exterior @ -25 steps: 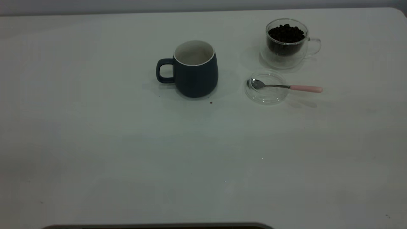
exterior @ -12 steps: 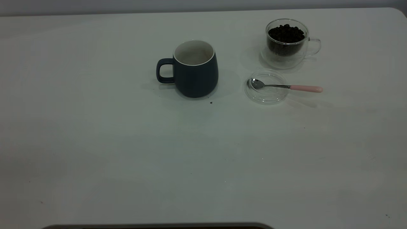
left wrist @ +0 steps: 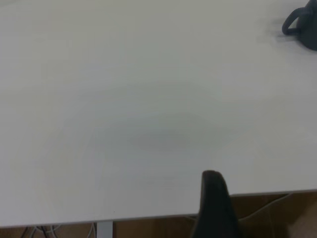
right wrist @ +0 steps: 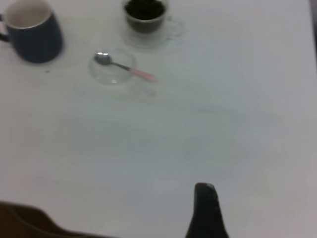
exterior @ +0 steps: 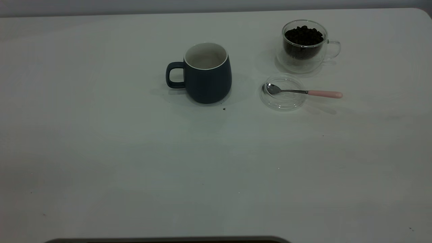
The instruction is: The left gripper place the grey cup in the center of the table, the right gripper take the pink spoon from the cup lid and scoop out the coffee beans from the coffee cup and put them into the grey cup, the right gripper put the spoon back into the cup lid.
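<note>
The grey cup (exterior: 206, 74) stands upright near the table's middle, handle to the left, its white inside bare; it also shows as the grey cup (left wrist: 303, 27) and the grey cup (right wrist: 32, 32). The pink spoon (exterior: 303, 91) lies with its bowl in the clear cup lid (exterior: 282, 99) and its handle sticking out to the right. Behind it stands the glass coffee cup (exterior: 304, 47), heaped with coffee beans (exterior: 303, 35). No arm shows in the exterior view. My left gripper (left wrist: 213, 203) hangs by the table's edge, far from the cup. My right gripper (right wrist: 205, 210) hovers over bare table, well away from the spoon (right wrist: 126, 68).
The white table (exterior: 135, 162) carries a few dark specks, one just in front of the grey cup (exterior: 224, 109). Its edge and brown floor with cables show beneath the left gripper in the left wrist view. A dark rim runs along the exterior view's bottom edge.
</note>
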Action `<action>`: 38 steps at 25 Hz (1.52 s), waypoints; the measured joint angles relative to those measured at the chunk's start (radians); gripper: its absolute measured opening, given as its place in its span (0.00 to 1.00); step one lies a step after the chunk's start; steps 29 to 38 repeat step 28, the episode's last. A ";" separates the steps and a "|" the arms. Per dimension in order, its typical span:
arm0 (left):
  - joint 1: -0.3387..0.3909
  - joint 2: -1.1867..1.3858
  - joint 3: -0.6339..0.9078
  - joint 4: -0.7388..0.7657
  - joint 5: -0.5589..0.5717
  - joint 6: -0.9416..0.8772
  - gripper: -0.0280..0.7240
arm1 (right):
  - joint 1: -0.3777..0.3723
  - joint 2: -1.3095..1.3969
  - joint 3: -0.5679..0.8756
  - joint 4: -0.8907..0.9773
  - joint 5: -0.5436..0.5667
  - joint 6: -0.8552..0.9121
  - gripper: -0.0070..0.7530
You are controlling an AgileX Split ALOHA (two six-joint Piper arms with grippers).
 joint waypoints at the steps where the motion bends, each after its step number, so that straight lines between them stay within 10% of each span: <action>1: 0.000 0.000 0.000 0.000 0.000 0.000 0.79 | -0.014 0.000 0.000 -0.010 0.000 0.006 0.79; 38: 0.000 0.000 0.000 0.000 0.000 -0.001 0.79 | -0.036 0.000 0.000 -0.033 0.001 0.034 0.79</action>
